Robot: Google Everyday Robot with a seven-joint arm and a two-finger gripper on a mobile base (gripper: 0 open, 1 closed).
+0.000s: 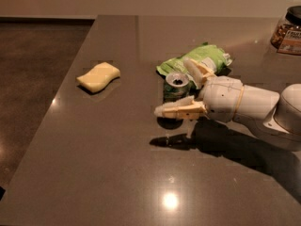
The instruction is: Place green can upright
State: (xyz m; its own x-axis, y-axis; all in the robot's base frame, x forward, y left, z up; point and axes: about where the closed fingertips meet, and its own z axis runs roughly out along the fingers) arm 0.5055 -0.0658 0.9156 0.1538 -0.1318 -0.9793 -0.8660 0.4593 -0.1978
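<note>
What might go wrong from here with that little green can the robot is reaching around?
1. The claw sits around the green can, which seems to stand top up. If the claw pulls away sideways, it may tip the can over.
2. The light-green snack bag lies right behind the can. A nudge could shove the can against it or catch the bag and drag it along.

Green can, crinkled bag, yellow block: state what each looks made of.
Green can: metal, with a shiny silver rim, standing between the fingers of the open tool. Bag: thin plastic film, crinkled and glossy. Yellow block: probably sponge foam, matte, with soft rounded edges.
</note>
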